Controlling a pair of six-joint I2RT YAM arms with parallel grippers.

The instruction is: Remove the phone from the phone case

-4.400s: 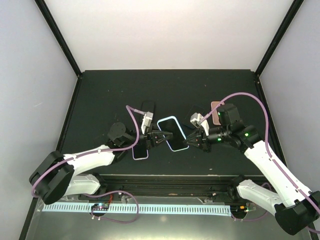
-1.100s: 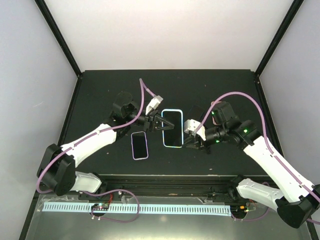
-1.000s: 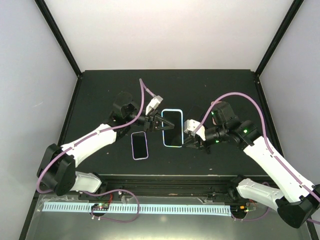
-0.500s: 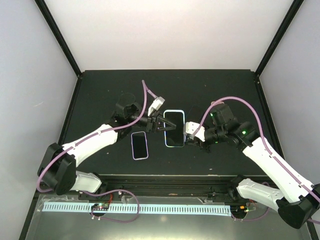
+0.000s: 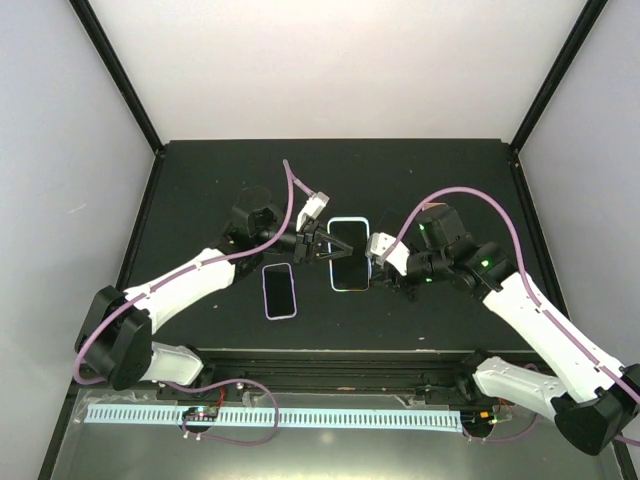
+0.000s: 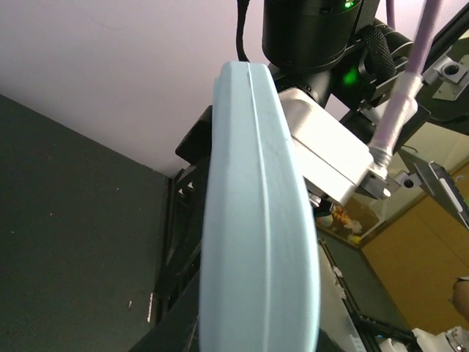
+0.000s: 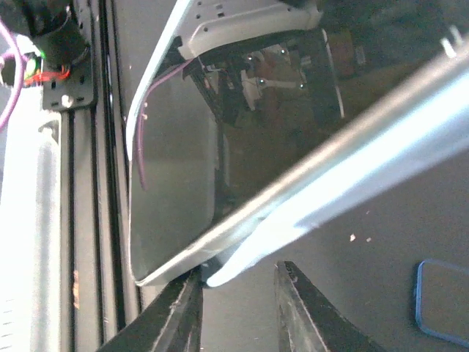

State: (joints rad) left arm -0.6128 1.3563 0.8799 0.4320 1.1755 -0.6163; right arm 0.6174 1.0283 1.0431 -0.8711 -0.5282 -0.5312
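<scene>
Phone (image 5: 348, 255): at mid-table between both arms, seated in its pale blue case (image 6: 256, 220). Removal judged under way, with the case rim peeled from the phone at one corner.
Left gripper (image 5: 327, 249): clamped on the case's left edge.
Right gripper (image 7: 236, 293): fingers slightly apart about a corner; whether they pinch it cannot be told.
Right wrist view alone shows the glass face; left wrist view shows only the case's side.

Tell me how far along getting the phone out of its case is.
Done: the cased phone looks lifted off the table. In hand: the left gripper pinches the light blue phone case by one long edge; the right gripper, jaws apart, sits at a corner where the case rim seems to peel away from the phone. Left: the phone is not yet free.
</scene>
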